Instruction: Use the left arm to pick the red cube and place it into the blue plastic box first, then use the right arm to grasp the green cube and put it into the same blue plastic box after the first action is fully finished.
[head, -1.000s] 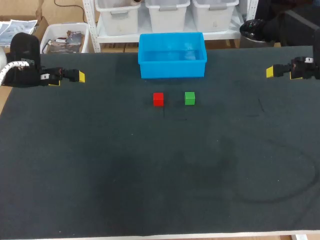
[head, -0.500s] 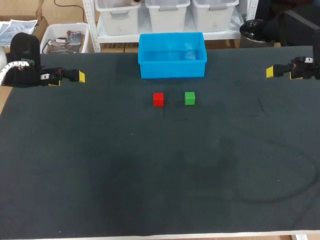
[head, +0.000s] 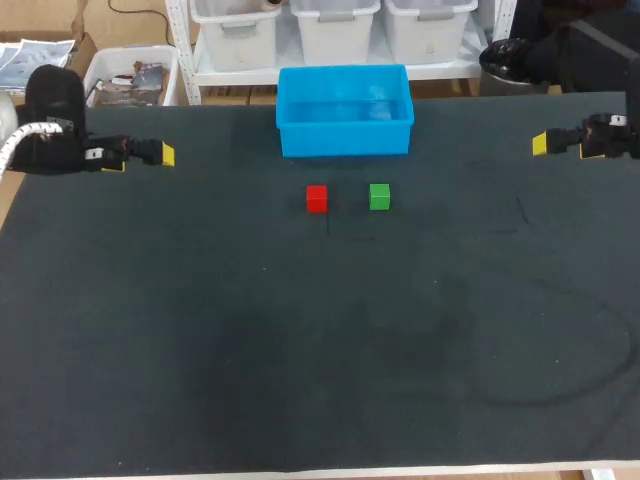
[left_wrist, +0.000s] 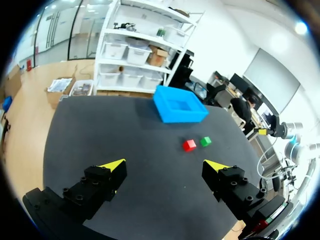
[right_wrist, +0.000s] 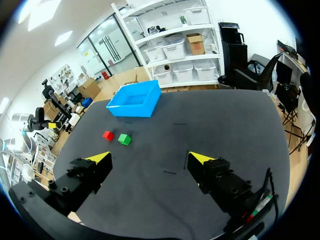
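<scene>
Judging by how things lie, 0 of the 2 placements are done. The red cube (head: 317, 198) sits on the table (head: 300, 350) in front of the blue box (head: 345, 140). The green cube (head: 379, 196) is near it on the right arm's side, and the 2 are not touching. Neither cube is in the box. The left gripper (left_wrist: 165, 166) hangs over the table's left edge, well apart from the red cube, its fingers spread wide and holding nothing. The right gripper (right_wrist: 150, 158) hangs over the right edge, likewise spread and bare. Everything is left to do: the left arm must reach, grasp and drop the red cube, and only then does the right arm take the green cube.
</scene>
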